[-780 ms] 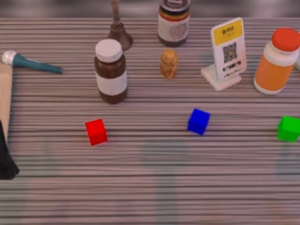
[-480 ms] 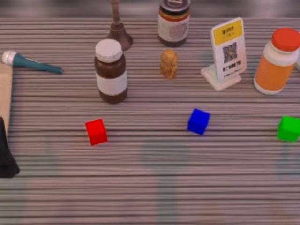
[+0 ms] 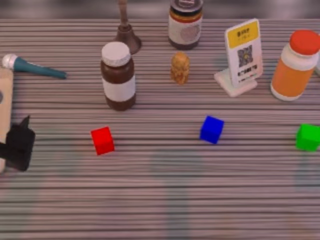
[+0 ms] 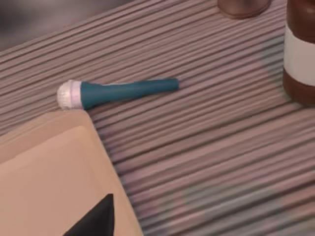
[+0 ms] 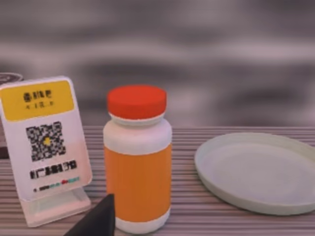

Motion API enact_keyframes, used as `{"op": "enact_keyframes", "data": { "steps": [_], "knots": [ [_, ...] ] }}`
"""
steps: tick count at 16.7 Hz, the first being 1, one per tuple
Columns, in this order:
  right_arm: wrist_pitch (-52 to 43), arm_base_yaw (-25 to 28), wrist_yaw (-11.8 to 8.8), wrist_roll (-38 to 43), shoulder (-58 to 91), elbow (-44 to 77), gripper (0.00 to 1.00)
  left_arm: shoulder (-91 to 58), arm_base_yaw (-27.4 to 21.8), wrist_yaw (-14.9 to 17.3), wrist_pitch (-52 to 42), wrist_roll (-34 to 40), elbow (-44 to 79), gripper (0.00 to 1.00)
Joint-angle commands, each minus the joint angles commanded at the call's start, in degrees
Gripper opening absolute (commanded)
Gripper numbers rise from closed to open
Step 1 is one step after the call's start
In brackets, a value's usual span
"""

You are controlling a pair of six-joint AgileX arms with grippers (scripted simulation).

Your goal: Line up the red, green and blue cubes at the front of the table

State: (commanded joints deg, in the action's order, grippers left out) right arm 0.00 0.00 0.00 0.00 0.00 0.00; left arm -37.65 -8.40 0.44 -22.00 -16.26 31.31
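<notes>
Top view shows the striped counter (image 3: 165, 200) from above. The red cube (image 3: 102, 140) sits left of the middle. The blue cube (image 3: 212, 129) sits right of the middle, well apart from the red one. The green cube (image 3: 308, 137) sits at the right edge of the counter. All three cubes rest on the counter and nothing touches them.

The left end effector (image 3: 19, 145) is a dark shape at the left edge of the counter, near the red cube but not touching it. It holds nothing that shows, and you cannot tell if its fingers are open or closed. The left wrist view shows only one dark fingertip (image 4: 96, 221) over a tan block (image 4: 49, 177).

The right end effector does not show in the top view. The right wrist view shows one dark fingertip (image 5: 96, 221), so you cannot tell its state either.

Other things stand toward the far edge. A brown jar with a white lid (image 3: 118, 76) stands behind the red cube. A small bell (image 3: 126, 31) and a dark jar (image 3: 185, 22) stand farther back. A little tan figure (image 3: 180, 68) stands near the middle. A sign with a yellow top (image 3: 241, 56) stands just left of an orange bottle with a red cap (image 3: 295, 65). A teal pen-like tool (image 3: 32, 66) lies near the left edge. A pale plate (image 5: 258, 169) shows just beside the orange bottle in the right wrist view.
</notes>
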Motion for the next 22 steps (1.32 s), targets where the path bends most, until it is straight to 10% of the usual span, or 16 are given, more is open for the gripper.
{"op": "enact_keyframes", "data": {
  "steps": [12,22],
  "knots": [
    [0.0,0.0,0.0,0.0,0.0,0.0,1.0,-67.1,-12.3,-0.5,-36.3,-26.3,50.6,1.0],
    [0.0,0.0,0.0,0.0,0.0,0.0,1.0,-79.2,-14.6,-0.4,-42.4,-31.2,60.1,1.0]
  ]
}}
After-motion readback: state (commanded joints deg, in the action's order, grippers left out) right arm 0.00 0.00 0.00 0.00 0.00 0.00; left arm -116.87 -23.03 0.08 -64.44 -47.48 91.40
